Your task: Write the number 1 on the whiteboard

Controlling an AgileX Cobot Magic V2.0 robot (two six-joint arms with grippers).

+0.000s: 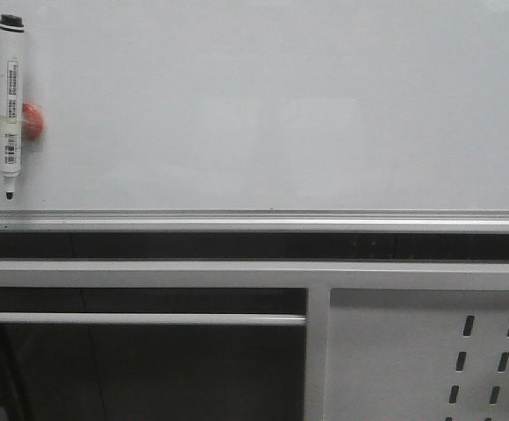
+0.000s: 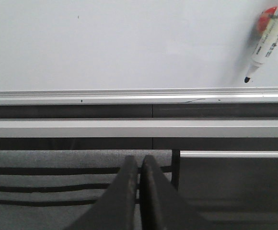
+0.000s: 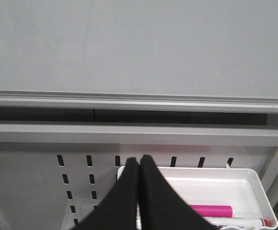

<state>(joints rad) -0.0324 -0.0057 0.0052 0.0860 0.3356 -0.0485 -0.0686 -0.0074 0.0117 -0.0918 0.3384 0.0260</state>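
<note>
The whiteboard fills the upper part of the front view, with its silver edge rail below. No number 1 stroke shows on it. A white marker with a black cap hangs upright, tip down, on a red magnet holder at the board's left. The marker also shows in the left wrist view. My left gripper is shut and empty, below the rail. My right gripper is shut and empty, in front of a white tray. Neither gripper shows in the front view.
Below the rail run a dark gap and a white frame bar. A white metal panel with slotted holes sits lower right. The white tray holds a magenta marker and a white marker with a red end.
</note>
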